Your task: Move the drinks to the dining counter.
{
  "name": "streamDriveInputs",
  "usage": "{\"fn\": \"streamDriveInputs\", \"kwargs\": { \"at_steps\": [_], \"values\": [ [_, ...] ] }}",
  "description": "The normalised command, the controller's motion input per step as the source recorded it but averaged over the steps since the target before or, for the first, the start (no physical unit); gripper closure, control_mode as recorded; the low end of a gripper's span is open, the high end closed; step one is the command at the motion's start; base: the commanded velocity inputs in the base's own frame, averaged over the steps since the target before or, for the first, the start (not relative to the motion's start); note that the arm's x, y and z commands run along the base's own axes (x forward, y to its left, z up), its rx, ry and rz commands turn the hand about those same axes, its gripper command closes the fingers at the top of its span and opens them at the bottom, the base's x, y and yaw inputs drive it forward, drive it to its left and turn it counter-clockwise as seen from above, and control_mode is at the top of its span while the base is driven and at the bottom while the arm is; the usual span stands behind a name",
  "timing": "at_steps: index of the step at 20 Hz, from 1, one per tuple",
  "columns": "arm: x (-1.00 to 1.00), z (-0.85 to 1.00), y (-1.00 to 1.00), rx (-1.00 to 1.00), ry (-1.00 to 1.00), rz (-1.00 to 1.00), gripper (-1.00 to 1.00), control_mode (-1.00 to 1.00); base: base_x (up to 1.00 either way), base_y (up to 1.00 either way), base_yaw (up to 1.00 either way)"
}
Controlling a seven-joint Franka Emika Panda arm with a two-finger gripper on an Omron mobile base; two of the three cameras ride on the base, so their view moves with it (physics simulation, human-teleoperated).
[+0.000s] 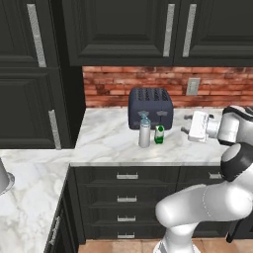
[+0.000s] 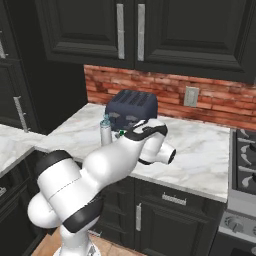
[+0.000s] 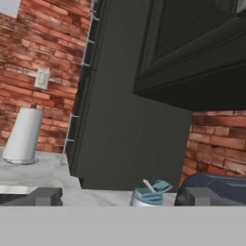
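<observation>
While the tall grey metal bottle [image 1: 144, 133] with its light-blue cap stands upright on the marble worktop [image 1: 108, 141], the short green-and-white carton [image 1: 159, 134] stands just beside it on its right in the left base view. Both are directly in front of the dark blue-grey toaster [image 1: 150, 108], which sits against the red brick wall [image 1: 108, 86]. In the right base view the bottle [image 2: 105, 131] shows at the toaster's [image 2: 131, 108] near left corner, partly hidden by the arm, and only a small green speck of the carton [image 2: 121, 133] peeks past the arm's dark joint.

The gripper [image 1: 187, 124] hangs over the worktop to the right of the carton, apart from it, with its white hand lying level and pointing left toward the drinks. Its jaws stand fully spread and hold nothing. In the hand view the two dark fingertips [image 3: 42, 196] rise at the bottom, far from each other, and the bottle's blue cap [image 3: 150, 194] sits between them, nearer the right one, with the toaster's rounded top [image 3: 221, 185] behind that tip.

A light switch plate [image 1: 193, 86] is set in the brick above the worktop. Dark cabinets [image 1: 123, 29] with long metal handles hang above, and dark drawers [image 1: 126, 197] lie under the slab. In the hand view a white paper-towel roll [image 3: 23, 136] stands on a farther stretch of marble near another wall plate [image 3: 42, 78]. A stove's burners [image 2: 245, 150] show at the right edge of the right base view.
</observation>
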Motion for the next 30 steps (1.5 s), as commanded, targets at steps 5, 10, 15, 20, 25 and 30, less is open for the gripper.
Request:
{"fn": "streamDriveInputs", "kwargs": {
  "at_steps": [5, 10, 15, 20, 25, 30],
  "values": [
    [0.0, -0.2, 0.0, 0.0, -0.05, 0.0, -1.0, -1.0, 0.0, 0.0, 0.0],
    [0.09, -0.27, 0.0, 0.0, -0.02, 0.0, -1.0, -1.0, 0.0, 0.0, 0.0],
    [0.25, -0.2, 0.0, 0.0, 0.01, 0.0, -1.0, -1.0, 0.0, 0.0, 0.0],
    [0.16, -0.07, 0.0, 0.0, 0.03, 0.0, -1.0, -1.0, 0.0, 0.0, 0.0],
    [0.07, 0.0, 0.0, 0.0, 0.01, 0.0, -1.0, -1.0, 0.0, 0.0, 0.0],
    [0.0, 0.0, 0.0, 0.0, 0.01, 0.0, -1.0, -1.0, 0.0, 0.0, 0.0]
  ]
}}
